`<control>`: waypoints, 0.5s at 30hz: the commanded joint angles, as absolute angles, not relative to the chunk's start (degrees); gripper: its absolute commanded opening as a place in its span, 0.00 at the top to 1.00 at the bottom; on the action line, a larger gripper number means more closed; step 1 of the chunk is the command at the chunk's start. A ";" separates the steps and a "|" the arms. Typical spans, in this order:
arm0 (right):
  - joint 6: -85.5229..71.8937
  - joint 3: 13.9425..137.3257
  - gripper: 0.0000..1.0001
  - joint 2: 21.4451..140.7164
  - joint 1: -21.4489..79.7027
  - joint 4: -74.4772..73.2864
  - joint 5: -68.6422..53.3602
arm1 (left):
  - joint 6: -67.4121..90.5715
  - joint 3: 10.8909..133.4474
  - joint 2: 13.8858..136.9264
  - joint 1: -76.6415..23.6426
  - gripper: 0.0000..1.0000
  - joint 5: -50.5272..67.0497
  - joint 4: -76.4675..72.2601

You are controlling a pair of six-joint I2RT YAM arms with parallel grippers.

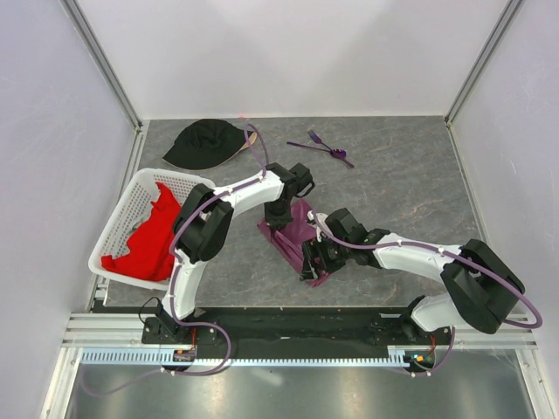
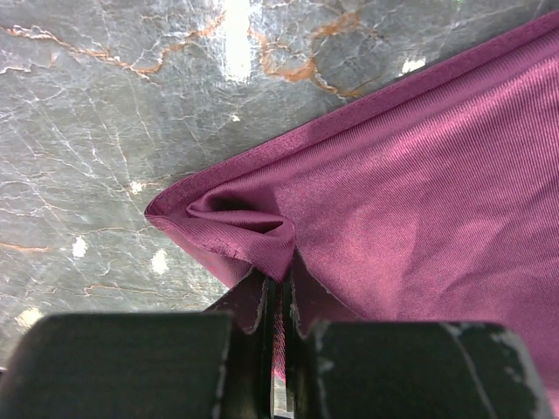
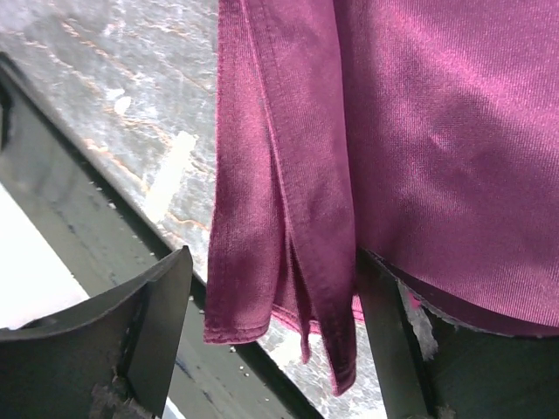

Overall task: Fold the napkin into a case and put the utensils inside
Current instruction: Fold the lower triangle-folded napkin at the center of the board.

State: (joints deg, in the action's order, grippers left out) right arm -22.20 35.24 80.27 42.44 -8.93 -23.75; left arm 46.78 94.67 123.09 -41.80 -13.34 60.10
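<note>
Left hand (image 2: 278,307) pinches napkin (image 1: 297,237); long axis far-left to near-right.

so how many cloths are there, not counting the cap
2. The plum-purple napkin lies partly folded in the middle; the red cloth sits in the white basket at the left. Another could be hidden under the red one.

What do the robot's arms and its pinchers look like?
The left arm and the right arm are both white tubes with chunky black joints. A thin purple cable loops along each one. The left gripper and the right gripper each have two flat black fingers, scuffed pale at the edges.
</note>
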 commanded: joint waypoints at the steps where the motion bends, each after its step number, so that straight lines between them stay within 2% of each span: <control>1: -20.21 37.26 0.20 79.45 42.98 -13.62 -14.96 | 45.88 96.59 123.75 -41.57 0.98 -13.80 60.03; 4: -20.91 37.79 0.32 78.84 42.98 -13.97 -11.62 | 45.70 96.94 123.84 -41.57 0.98 -13.45 59.94; 5: -21.18 37.88 0.41 78.58 42.98 -14.15 -10.47 | 45.62 97.03 123.92 -41.57 0.98 -13.27 60.03; 6: -21.70 38.23 0.54 78.40 42.98 -14.67 -9.50 | 45.44 97.38 123.93 -41.57 0.98 -13.27 59.94; 11: -22.24 38.85 0.62 78.31 42.45 -15.21 -5.63 | 44.48 99.05 124.36 -41.48 0.96 -12.22 60.29; 13: -22.41 38.93 0.64 78.40 41.93 -15.21 -5.19 | 44.12 99.58 124.37 -41.48 0.89 -11.78 60.38; 14: -22.24 39.02 0.69 78.66 41.31 -15.12 -5.79 | 43.86 100.02 124.19 -41.48 0.79 -11.86 60.38; 15: -22.15 39.02 0.72 78.92 40.87 -14.94 -6.15 | 43.68 100.28 124.10 -41.48 0.75 -11.69 60.47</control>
State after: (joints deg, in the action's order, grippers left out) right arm -21.91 36.82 79.66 42.37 -14.70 -8.62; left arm 45.82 97.25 123.61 -41.63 -12.27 60.12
